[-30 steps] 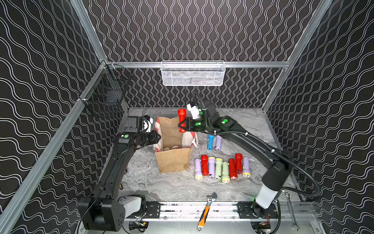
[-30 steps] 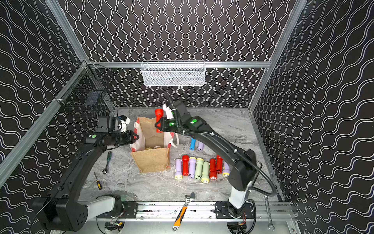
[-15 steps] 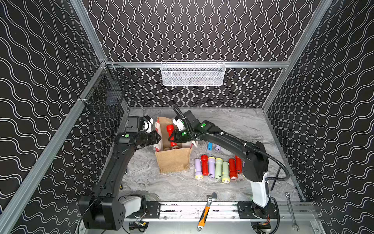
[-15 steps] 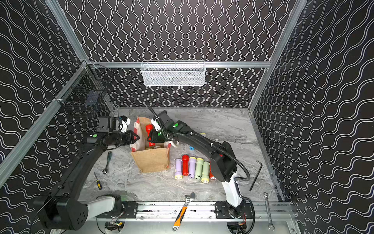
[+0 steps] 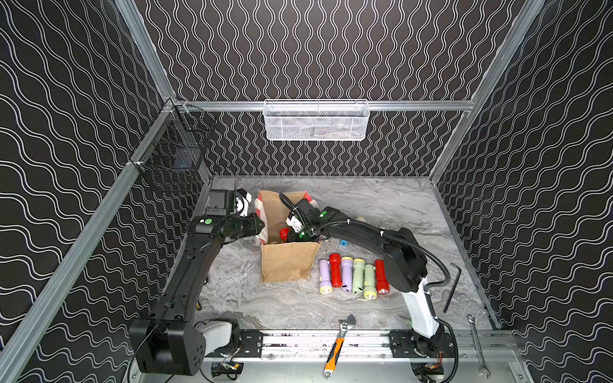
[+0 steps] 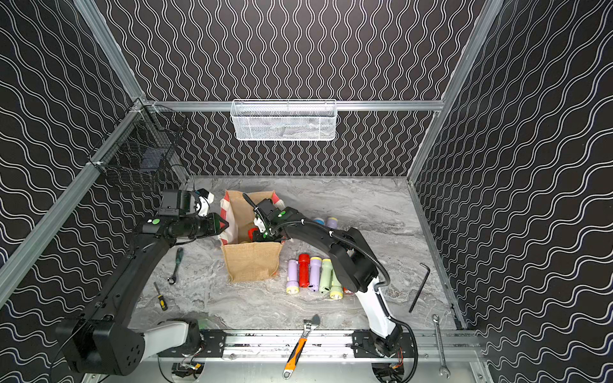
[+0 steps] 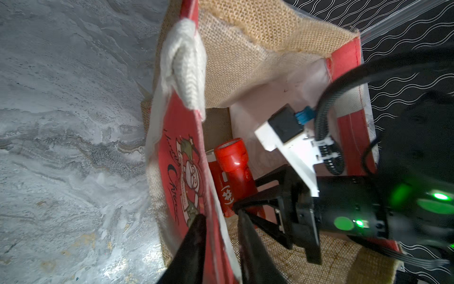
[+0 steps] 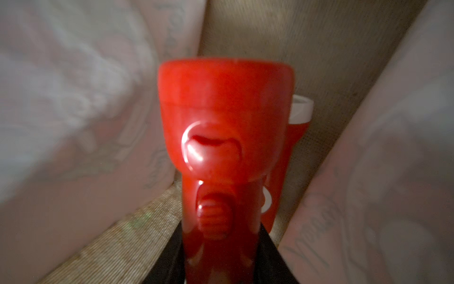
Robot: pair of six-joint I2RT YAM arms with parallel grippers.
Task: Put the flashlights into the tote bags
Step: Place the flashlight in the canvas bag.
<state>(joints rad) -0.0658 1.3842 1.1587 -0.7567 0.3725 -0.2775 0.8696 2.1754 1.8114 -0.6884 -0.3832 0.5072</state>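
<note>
The tan jute tote bag (image 5: 287,262) (image 6: 252,262) stands open on the marble floor. My left gripper (image 5: 260,227) (image 7: 221,246) is shut on its left red wall (image 7: 177,172). My right gripper (image 5: 292,235) (image 8: 221,258) reaches down inside the bag and is shut on a red flashlight (image 8: 226,135) (image 7: 233,172) (image 6: 252,231), head pointing up and to the back. Another red flashlight with a white head (image 8: 298,115) lies beneath it. Several lilac, red and green flashlights (image 5: 358,275) (image 6: 315,273) lie in a row to the right of the bag. A blue one (image 5: 344,243) shows behind my right arm.
An orange-handled wrench (image 5: 338,345) lies on the front rail, with a spanner (image 5: 477,345) and a hex key (image 5: 452,285) at the right. Left of the bag lie a small wrench (image 6: 175,265) and a screwdriver (image 6: 160,296). A white basket (image 5: 315,121) and a black basket (image 5: 172,159) hang on the walls.
My right gripper has brought the red flashlight from above the bag's back rim forward and down into the bag. The left gripper has kept its hold on the wall.
</note>
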